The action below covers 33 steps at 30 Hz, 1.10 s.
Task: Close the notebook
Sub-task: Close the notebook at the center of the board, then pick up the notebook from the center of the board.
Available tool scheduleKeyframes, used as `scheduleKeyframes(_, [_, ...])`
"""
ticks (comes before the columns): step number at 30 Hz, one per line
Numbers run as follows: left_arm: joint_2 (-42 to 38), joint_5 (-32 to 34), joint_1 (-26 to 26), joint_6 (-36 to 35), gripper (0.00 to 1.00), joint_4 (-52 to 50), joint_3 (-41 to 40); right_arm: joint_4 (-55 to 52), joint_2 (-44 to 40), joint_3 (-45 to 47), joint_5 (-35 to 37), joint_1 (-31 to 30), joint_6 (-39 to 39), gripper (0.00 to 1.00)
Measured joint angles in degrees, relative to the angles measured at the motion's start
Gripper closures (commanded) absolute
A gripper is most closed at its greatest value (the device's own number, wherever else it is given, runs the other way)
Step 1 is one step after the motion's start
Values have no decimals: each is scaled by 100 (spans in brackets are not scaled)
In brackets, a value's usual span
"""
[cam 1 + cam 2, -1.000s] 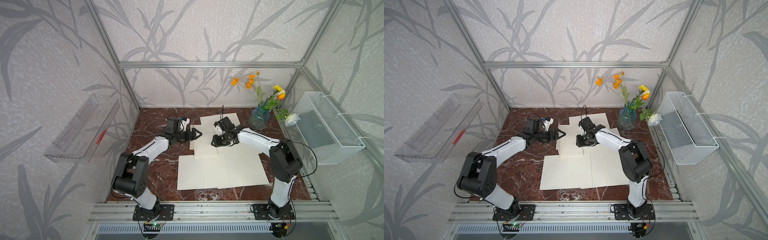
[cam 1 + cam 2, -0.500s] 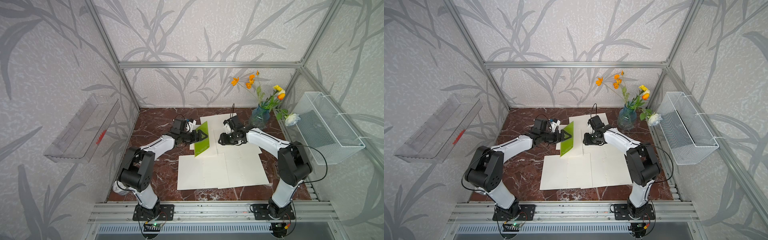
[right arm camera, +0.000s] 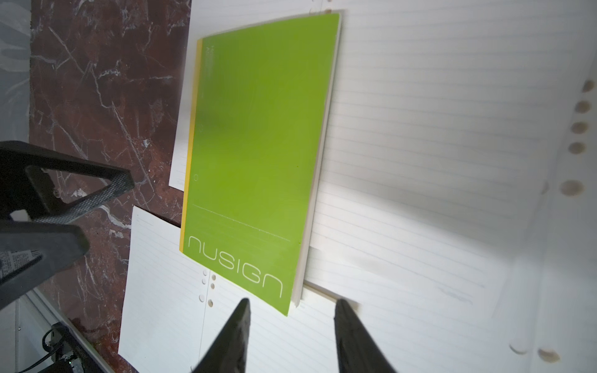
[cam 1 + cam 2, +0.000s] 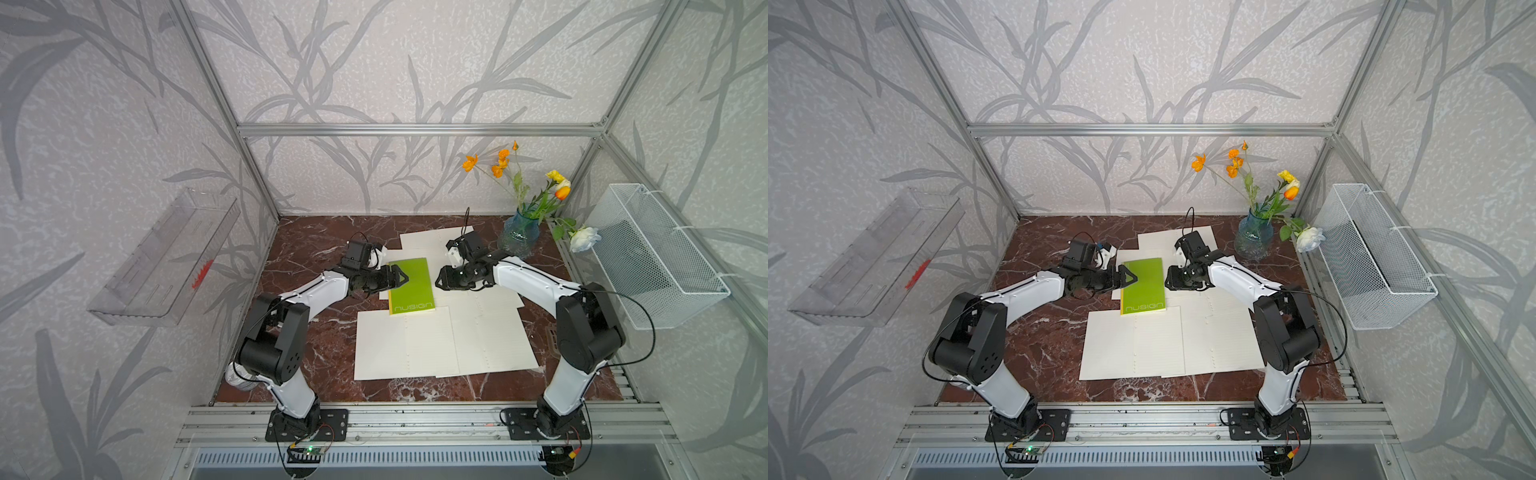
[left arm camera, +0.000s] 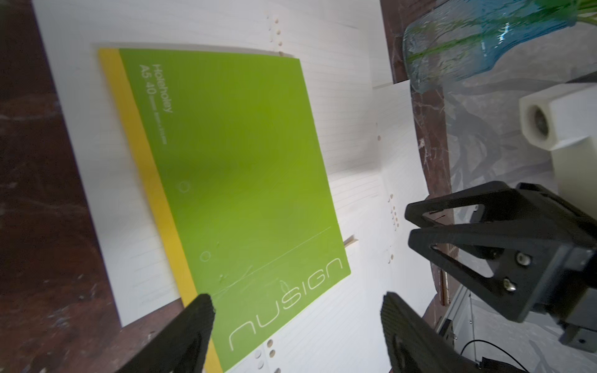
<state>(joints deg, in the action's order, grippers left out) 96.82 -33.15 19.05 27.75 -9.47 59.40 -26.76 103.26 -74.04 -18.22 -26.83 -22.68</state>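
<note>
Marble table [image 4: 316, 249] | notebook [image 4: 410, 285] shut, green cover up | left pincer [image 5: 297, 310], right pincer [image 3: 290, 310] apart, empty

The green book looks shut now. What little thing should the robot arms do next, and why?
Probably just back both arms away. The green notebook lies flat with its cover up on the loose paper sheets, so it looks closed. The left end effector and the right end effector are both open beside it, holding nothing.
</note>
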Motion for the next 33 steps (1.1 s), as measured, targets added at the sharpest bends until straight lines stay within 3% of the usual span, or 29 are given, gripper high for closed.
scheduleKeyframes(10, [0,455,0,-17,21,-439,-385,122,525,0,-179,-208,-15,71])
scheduleKeyframes(33, [216,315,2,46,24,-323,-492,256,769,127,-155,-345,-120,84])
